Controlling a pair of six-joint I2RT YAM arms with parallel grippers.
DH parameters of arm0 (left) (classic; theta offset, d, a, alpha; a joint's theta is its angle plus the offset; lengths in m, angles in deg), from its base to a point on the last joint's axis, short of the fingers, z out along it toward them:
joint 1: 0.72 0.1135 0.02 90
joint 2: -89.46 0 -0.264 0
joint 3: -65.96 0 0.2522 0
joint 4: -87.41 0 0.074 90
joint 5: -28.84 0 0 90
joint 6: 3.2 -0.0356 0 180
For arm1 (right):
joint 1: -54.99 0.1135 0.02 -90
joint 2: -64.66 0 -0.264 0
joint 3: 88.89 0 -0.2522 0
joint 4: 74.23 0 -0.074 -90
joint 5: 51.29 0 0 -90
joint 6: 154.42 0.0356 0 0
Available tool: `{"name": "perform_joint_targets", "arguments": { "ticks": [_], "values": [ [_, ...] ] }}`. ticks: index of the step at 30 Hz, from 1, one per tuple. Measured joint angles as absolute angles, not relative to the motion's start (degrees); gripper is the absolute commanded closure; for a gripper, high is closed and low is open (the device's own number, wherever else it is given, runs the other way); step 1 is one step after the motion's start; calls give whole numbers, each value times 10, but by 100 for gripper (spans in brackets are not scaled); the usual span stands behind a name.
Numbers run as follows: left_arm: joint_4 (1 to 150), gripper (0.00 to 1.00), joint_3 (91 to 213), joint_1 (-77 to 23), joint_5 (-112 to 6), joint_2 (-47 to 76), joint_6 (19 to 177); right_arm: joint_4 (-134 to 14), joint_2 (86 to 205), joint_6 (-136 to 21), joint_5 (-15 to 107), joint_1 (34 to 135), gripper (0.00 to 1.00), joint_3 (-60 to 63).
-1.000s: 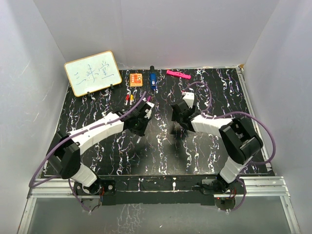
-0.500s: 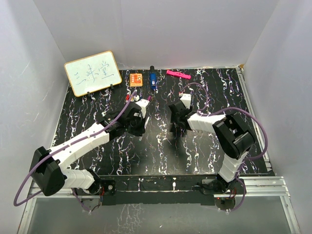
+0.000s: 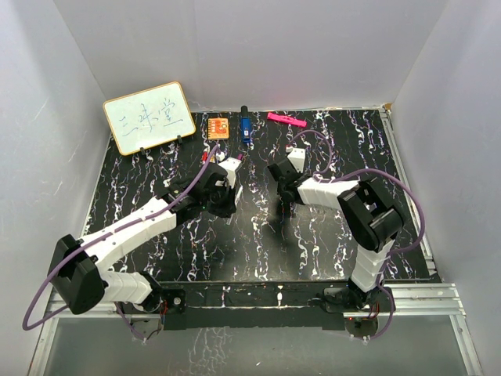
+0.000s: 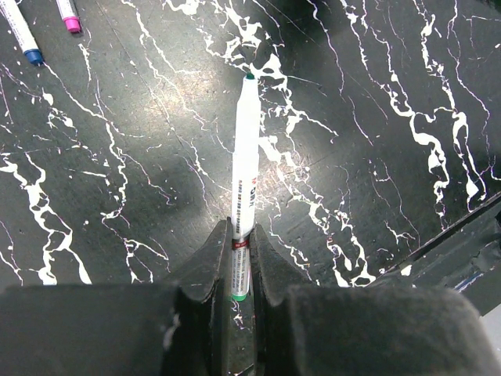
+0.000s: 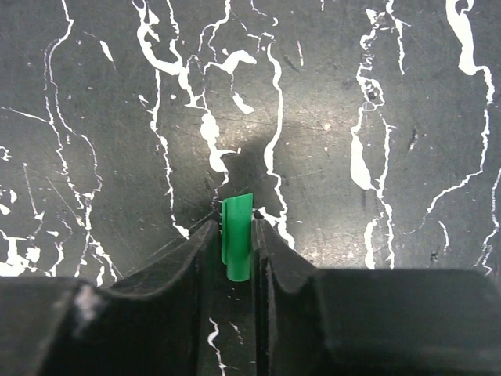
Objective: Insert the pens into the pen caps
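My left gripper is shut on a white pen with a green tip, gripping its rear end; the barrel points away over the black marbled table. My right gripper is shut on a short green cap, held upright between the fingers just above the table. In the top view the left gripper and right gripper face each other near mid-table, a short gap apart. Two more pens, blue-tipped and purple-tipped, lie on the table beyond the left gripper.
A small whiteboard stands at the back left. An orange square, a blue block and a pink bar lie along the back edge. A red cap lies behind the left arm.
The left arm has drawn its elbow back and risen, its gripper staying near the middle. The right gripper has lowered slightly. The left keeps its hold; the right has closed on the green cap.
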State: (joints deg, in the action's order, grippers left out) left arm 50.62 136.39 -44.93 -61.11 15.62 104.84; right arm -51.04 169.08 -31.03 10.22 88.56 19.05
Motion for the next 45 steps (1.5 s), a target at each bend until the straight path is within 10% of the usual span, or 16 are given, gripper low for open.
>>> {"name": "perform_joint_targets", "arguments": {
  "ticks": [6,21,31,45],
  "values": [
    [507,100,1364,-449,-612,151,1048,-494,1699,-307,108,886,99,175],
    [575,100,1326,-449,-607,160,1052,-498,1657,-335,161,882,100,188],
    [738,100,1223,-449,-566,183,1084,-756,1406,-365,266,882,100,361],
    [964,100,1179,-450,-450,158,1124,-1096,1345,-319,417,883,100,518]
  ]
}}
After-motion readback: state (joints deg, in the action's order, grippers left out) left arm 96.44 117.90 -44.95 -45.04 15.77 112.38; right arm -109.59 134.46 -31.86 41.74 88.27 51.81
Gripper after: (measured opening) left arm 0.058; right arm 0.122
